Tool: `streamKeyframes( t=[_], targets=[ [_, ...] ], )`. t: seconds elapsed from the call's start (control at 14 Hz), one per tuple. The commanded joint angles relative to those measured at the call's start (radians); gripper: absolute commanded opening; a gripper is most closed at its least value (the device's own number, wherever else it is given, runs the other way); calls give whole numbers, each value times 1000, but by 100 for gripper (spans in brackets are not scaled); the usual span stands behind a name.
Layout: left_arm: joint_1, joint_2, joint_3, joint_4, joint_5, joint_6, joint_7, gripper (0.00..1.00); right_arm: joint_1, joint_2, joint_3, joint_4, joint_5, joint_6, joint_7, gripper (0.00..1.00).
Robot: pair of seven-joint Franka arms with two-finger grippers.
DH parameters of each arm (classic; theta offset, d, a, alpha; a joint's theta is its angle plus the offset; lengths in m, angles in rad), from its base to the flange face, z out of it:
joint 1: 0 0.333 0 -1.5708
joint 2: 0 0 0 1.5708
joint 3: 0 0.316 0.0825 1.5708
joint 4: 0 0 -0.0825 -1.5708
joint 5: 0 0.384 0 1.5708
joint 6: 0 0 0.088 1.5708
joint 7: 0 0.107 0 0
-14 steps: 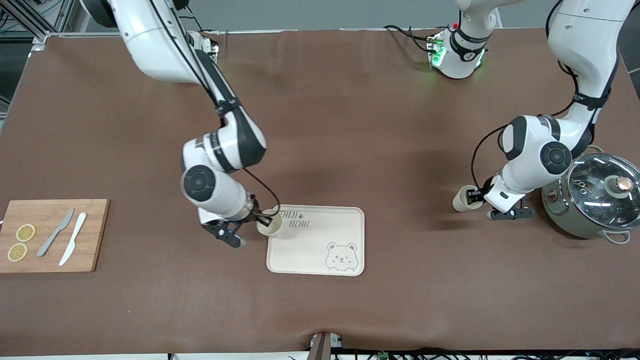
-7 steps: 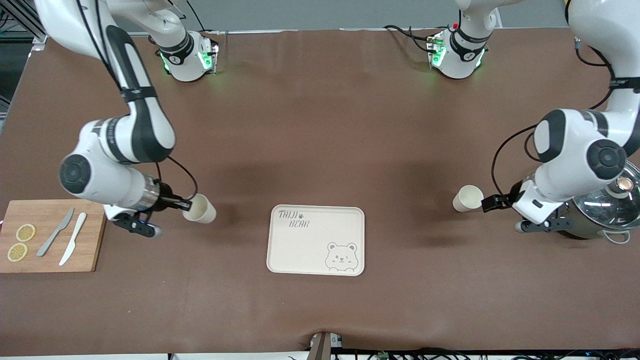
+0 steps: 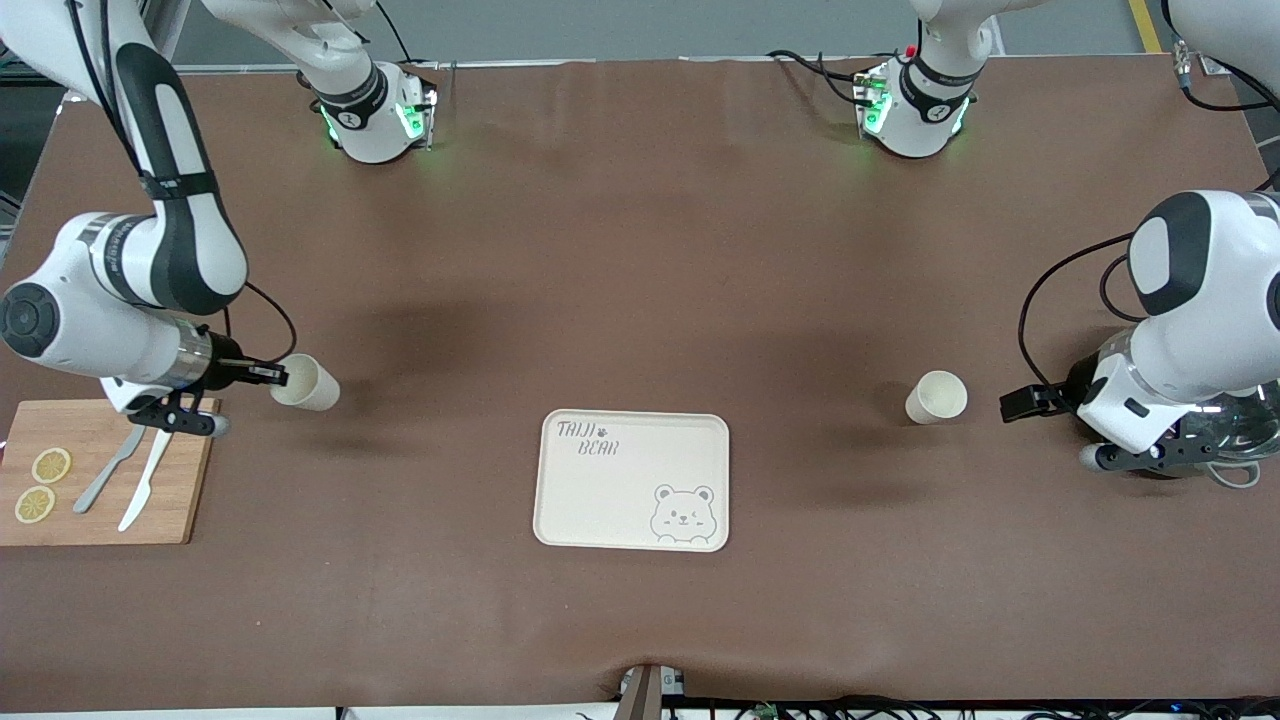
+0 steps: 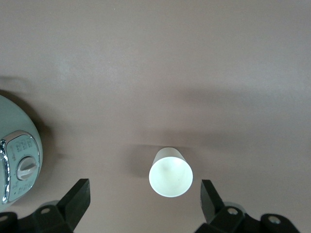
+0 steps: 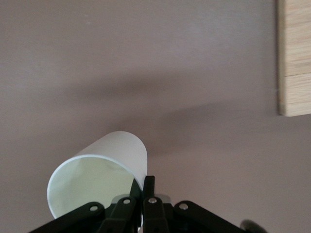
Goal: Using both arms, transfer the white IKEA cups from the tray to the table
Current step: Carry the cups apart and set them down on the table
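Observation:
One white cup (image 3: 937,397) stands upright on the brown table, toward the left arm's end from the bear tray (image 3: 630,490). My left gripper (image 3: 1012,404) is open and empty beside this cup, apart from it. In the left wrist view the cup (image 4: 170,172) sits between and ahead of the spread fingers (image 4: 77,199) of the left gripper (image 4: 144,201). My right gripper (image 3: 272,376) is shut on the rim of the second white cup (image 3: 307,383), held tilted over the table beside the cutting board. In the right wrist view the right gripper (image 5: 144,190) pinches that cup's (image 5: 97,179) wall.
A wooden cutting board (image 3: 190,480) with two knives (image 3: 110,465) and lemon slices (image 3: 50,465) lies at the right arm's end, under the right wrist. A grey cooker with a glass lid (image 3: 1245,430) stands at the left arm's end, partly hidden by the left arm.
The right arm carried its cup from the tray's corner toward the cutting board. The left gripper let go of its cup and drew back toward the cooker.

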Motion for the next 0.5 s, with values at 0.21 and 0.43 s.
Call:
streamKeyframes(
  t=[0.21, 0.43],
  targets=[
    [6, -42, -6, 17, 4, -75, -4, 100, -98, -67, 22, -223, -28, 210, -151, 0],
    [13, -57, 7, 28, 4, -94, 5, 100, -115, -64, 21, -263, -28, 245, -169, 0]
  ],
)
